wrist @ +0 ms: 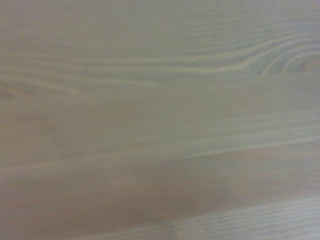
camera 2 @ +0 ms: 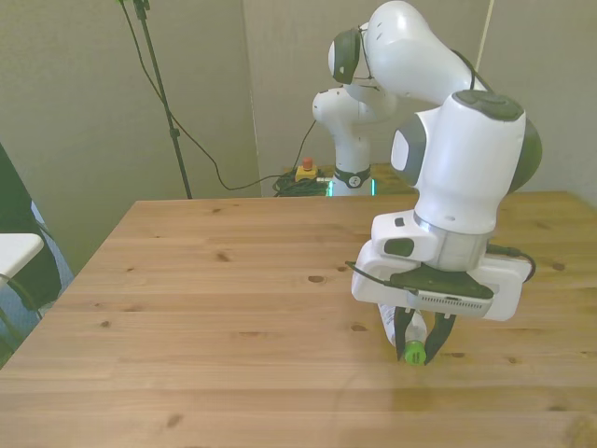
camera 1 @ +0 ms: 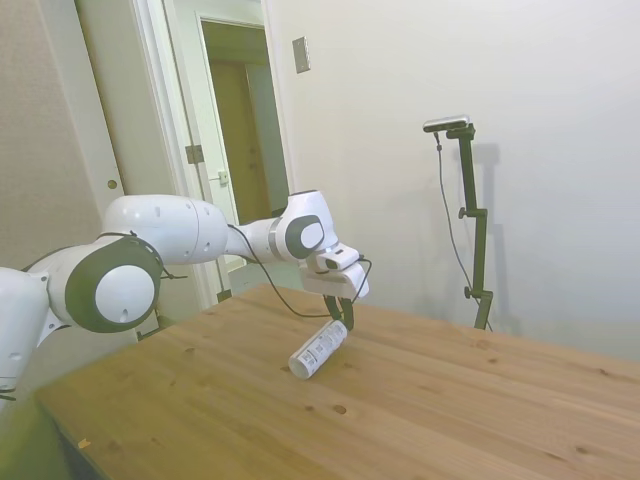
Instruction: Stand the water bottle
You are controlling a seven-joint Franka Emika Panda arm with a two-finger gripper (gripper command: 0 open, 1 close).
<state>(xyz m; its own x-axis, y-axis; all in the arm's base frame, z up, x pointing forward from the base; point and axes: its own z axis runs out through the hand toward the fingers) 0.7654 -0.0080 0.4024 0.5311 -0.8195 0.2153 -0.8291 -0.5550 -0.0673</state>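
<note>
Bottle (camera 2: 415, 338), front view: green cap (camera 2: 413, 354) points toward camera, nearest item on table (camera 2: 205, 280); sits right of centre, toward near edge; body mostly hidden behind gripper (camera 2: 425, 338) and arm's white wrist block. Gripper w/ two dark fingers (camera 2: 401, 331) straddling bottle's cap end, one each side, pressed against neck; clamped on bottle. Side view: bottle (camera 1: 318, 349) tilted, not upright; base end low, touching or just above tabletop (cannot tell which), cap end raised and held between gripper (camera 1: 343, 315) fingers; white label w/ small marks faces camera; faint shadow on wood directly beneath. Arm (camera 1: 180, 240) reaches in from left of side view, forearm roughly level, wrist bent down over bottle; black cable (camera 1: 270, 280) loops from forearm to wrist. Table (camera 1: 450, 400): pale wood planks w/ knots; bottle near middle of it in side view. Wrist view: blurred wood grain (wrist: 160, 120) only; bottle not visible. Bkgd, side view: white door frame and open doorway (camera 1: 235, 130) far left; plain wall behind. Bkgd, front view: robot base (camera 2: 350, 168) at far edge; cables on floor beyond.
</note>
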